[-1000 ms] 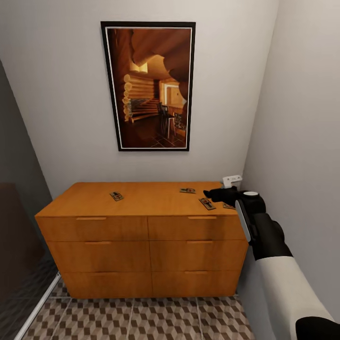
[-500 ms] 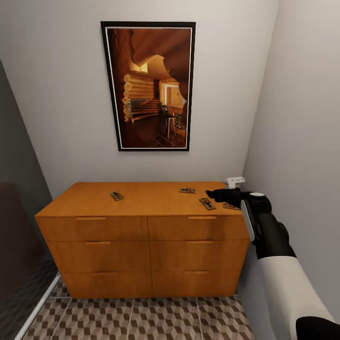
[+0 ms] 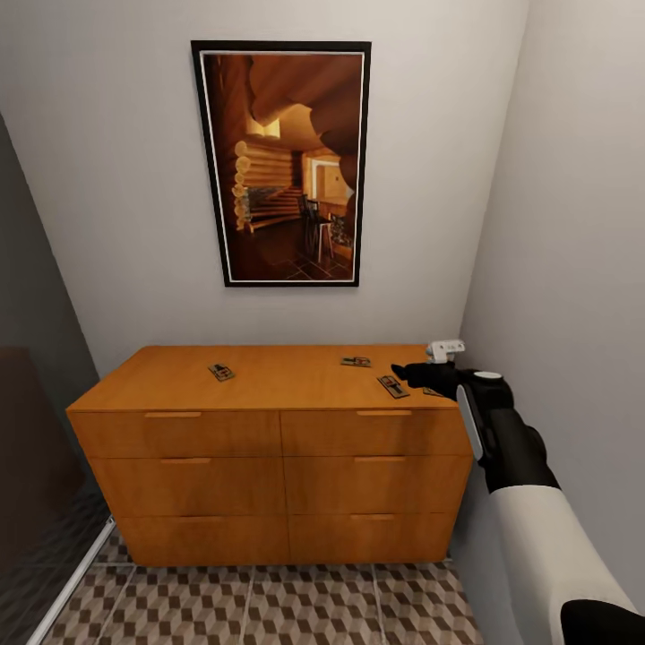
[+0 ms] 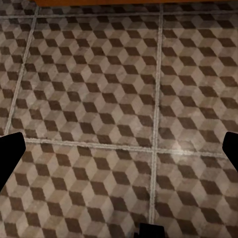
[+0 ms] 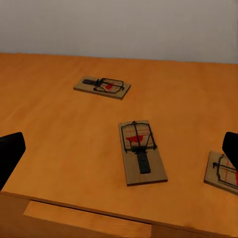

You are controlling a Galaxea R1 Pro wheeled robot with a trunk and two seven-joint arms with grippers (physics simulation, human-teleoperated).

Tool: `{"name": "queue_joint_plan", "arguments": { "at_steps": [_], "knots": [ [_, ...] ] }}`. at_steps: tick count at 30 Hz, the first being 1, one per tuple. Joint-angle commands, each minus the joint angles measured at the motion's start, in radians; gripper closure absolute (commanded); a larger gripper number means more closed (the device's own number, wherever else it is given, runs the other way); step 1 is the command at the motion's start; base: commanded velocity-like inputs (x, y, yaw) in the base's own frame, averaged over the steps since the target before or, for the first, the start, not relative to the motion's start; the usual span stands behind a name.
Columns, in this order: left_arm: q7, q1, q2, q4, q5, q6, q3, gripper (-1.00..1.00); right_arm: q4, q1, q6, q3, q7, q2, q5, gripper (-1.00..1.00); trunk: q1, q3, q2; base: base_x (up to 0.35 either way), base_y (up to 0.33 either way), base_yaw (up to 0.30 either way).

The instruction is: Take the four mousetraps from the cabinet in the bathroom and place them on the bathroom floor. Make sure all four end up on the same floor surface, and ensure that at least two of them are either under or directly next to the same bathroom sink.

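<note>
From the head, four mousetraps (image 3: 392, 386) dot the cabinet (image 3: 269, 376) top, one far left, while the right wrist catches three: one just ahead of the wide-open right gripper (image 3: 414, 369), one beyond, one beside; the left gripper (image 4: 119, 158), wide too, faces floor (image 4: 99, 99).

I'm seeing four mousetraps lying flat on the cabinet (image 3: 269, 381) top: one (image 3: 221, 372) toward its left, one (image 3: 356, 362) near the back, one (image 3: 392, 386) by the right front, another (image 5: 224, 171) just beside it. The bathroom floor (image 3: 260, 605) is showing its cube-patterned tiles below the drawers.
</note>
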Motion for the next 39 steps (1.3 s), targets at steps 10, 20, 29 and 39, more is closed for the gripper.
{"name": "queue_joint_plan", "arguments": {
  "at_steps": [10, 20, 29, 39],
  "knots": [
    [0.001, 0.000, 0.000, -0.001, 0.001, -0.002, 0.001, -1.00, 0.038, -0.001, -0.043, -0.002, 0.009, 0.001, 0.012, -1.00, 0.000, -0.001, -0.001, 0.000, 0.000, 0.000],
    [0.001, 0.000, 0.000, -0.001, 0.001, -0.002, 0.001, -1.00, 0.073, -0.001, -0.054, -0.001, 0.008, 0.002, 0.012, -1.00, 0.000, -0.001, -0.001, 0.000, 0.000, 0.000],
    [0.001, 0.000, 0.000, -0.001, 0.001, -0.002, 0.001, -1.00, 0.115, -0.001, -0.095, 0.000, 0.008, 0.003, 0.012, -1.00, 0.000, -0.001, -0.001, 0.000, 0.000, 0.000],
    [0.001, 0.000, 0.000, -0.001, 0.001, -0.002, 0.001, -1.00, 0.139, -0.001, -0.120, 0.000, 0.008, 0.003, 0.012, -1.00, 0.000, -0.001, -0.001, 0.000, 0.000, 0.000]
  ]
}}
